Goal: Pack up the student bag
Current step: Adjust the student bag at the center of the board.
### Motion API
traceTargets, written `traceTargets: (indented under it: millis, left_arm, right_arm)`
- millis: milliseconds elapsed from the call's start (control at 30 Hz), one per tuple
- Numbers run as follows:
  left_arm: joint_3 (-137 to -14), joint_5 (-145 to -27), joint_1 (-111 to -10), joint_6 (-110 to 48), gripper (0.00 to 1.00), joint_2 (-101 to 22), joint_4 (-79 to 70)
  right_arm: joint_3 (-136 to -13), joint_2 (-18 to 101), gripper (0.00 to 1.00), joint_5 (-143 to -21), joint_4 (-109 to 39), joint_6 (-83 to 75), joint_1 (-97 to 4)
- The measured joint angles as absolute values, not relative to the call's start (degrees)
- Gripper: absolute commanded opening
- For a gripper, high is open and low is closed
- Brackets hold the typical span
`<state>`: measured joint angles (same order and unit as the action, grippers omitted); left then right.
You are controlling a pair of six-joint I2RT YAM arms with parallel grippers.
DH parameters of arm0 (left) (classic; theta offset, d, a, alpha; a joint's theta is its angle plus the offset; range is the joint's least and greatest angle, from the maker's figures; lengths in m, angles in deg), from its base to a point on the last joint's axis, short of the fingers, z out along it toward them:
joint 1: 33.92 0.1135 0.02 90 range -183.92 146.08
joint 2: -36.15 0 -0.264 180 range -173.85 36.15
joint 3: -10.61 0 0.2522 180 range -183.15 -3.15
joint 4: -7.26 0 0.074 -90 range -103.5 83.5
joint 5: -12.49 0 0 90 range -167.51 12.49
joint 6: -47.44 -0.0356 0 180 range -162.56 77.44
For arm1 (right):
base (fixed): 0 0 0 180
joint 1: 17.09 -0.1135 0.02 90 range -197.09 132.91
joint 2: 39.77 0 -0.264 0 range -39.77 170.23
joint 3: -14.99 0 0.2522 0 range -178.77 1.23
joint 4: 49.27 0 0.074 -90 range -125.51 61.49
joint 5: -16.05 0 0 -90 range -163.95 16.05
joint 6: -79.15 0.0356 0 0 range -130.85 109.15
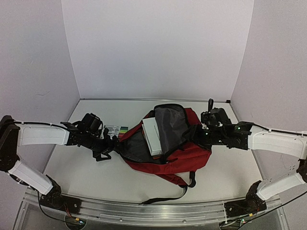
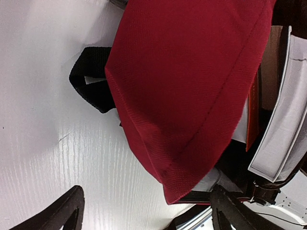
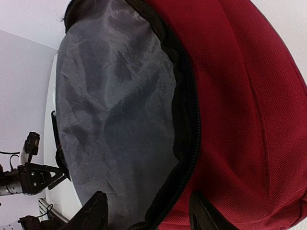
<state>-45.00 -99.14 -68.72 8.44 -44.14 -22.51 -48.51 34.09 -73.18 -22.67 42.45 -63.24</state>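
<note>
The left gripper (image 2: 146, 203) stands wide. A corner of the red fabric backpack with black straps and grey lining (image 2: 192, 86) hangs between its fingers, unpinched. The right gripper (image 3: 148, 213) straddles the black zipper rim (image 3: 184, 124) of the bag's mouth; whether it pinches the rim I cannot tell. The backpack lies mid-way across the white table (image 1: 86, 172), its mouth gaping toward the left arm. A white flat book (image 1: 151, 136) stands on edge inside. Judging by its folds, the bag is light, limp cloth that will sag and slide rather than hold shape. The stitched zipper rim or a black webbing strap (image 2: 91, 76) probably offers the firmest hold, and lifting the rim should keep the mouth open.
</note>
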Motion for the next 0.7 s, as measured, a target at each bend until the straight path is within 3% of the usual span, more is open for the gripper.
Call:
traceTargets:
  millis: [233,300,367,533,700]
  left_arm:
    - [-46.47,-100.20,-68.72,8.28,0.49,-47.45,-20.79]
    - [-46.52,-100.90,-68.72,8.12,0.38,-47.87,-19.23]
    - [-46.55,-101.53,-68.72,8.13,0.27,-48.13,-17.44]
    - [-46.55,-102.39,-68.72,8.42,0.11,-48.85,-13.06]
    - [-46.88,-103.32,-68.72,8.36,0.01,-51.27,-9.12]
  right_arm:
    - [-48.57,36.72,0.18,-73.38,-23.81,42.70,-63.26]
    - [-48.74,36.42,0.13,-73.29,-24.45,42.86,-63.26]
    - [-48.85,35.46,0.10,-73.15,-25.07,42.42,-63.26]
    - [-51.25,32.11,0.07,-73.22,-26.04,39.53,-63.27]
    - [-54.72,32.32,0.05,-74.85,-28.10,35.45,-64.35]
